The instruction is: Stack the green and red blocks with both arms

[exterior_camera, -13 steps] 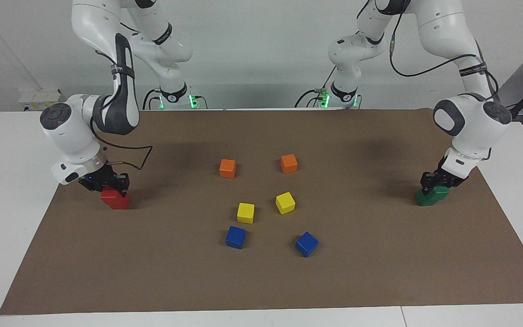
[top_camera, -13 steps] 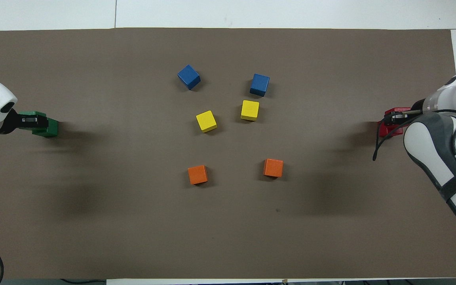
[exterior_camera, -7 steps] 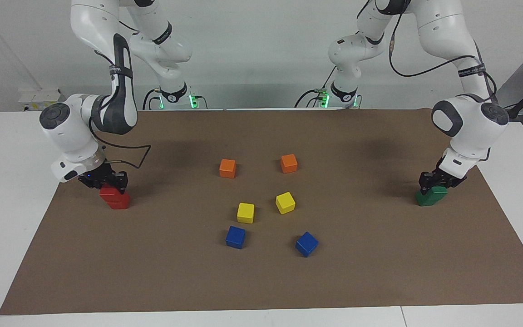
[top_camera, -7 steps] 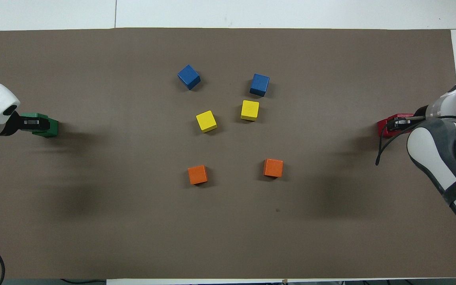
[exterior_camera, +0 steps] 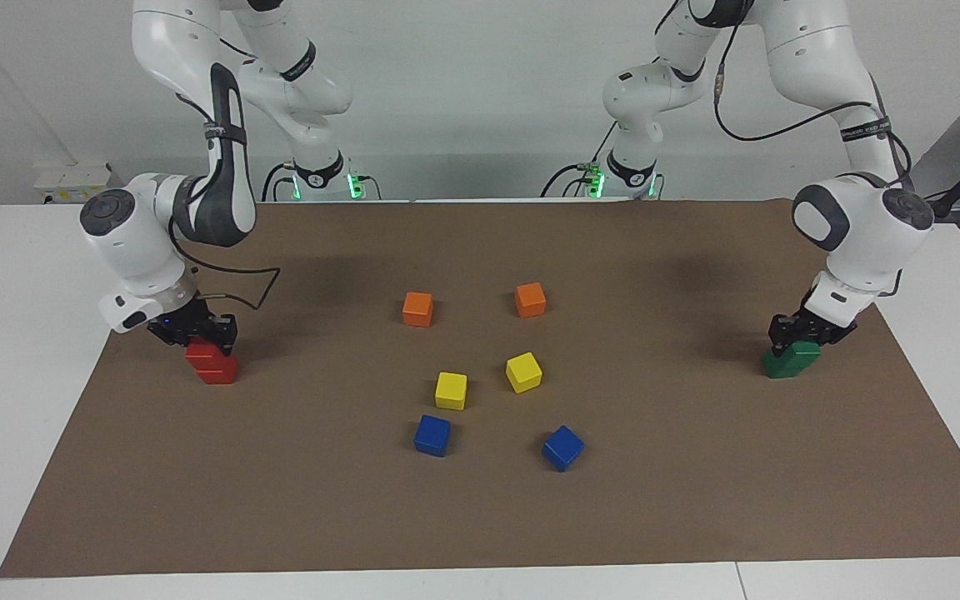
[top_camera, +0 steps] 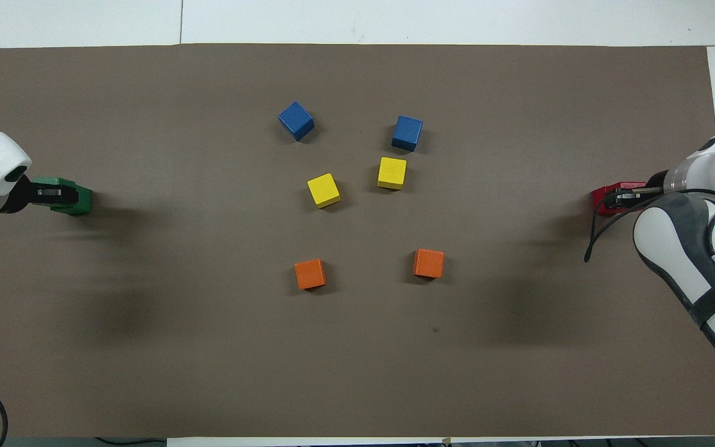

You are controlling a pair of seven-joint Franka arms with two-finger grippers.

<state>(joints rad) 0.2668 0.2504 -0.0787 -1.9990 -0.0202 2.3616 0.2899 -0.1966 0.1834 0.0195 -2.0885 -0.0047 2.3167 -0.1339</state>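
Two red blocks stand at the right arm's end of the mat. The upper red block [exterior_camera: 199,351] rests on or just above the lower red block [exterior_camera: 219,372], offset toward the mat's edge. My right gripper [exterior_camera: 207,338] [top_camera: 619,197] is shut on the upper one. At the left arm's end are two green blocks: the upper green block [exterior_camera: 807,354] lies askew on the lower green block [exterior_camera: 775,365] [top_camera: 77,201]. My left gripper [exterior_camera: 797,335] [top_camera: 52,192] is down on the upper green block.
On the brown mat [exterior_camera: 697,500], midway between the arms, lie two orange cubes [exterior_camera: 417,308] [exterior_camera: 530,299], two yellow cubes [exterior_camera: 451,390] [exterior_camera: 523,372] and two blue cubes [exterior_camera: 432,435] [exterior_camera: 562,447]. White table surrounds the mat.
The right gripper has come down a little and shifted with the upper red block, so both red blocks now show apart. The left gripper has barely moved on the green blocks.
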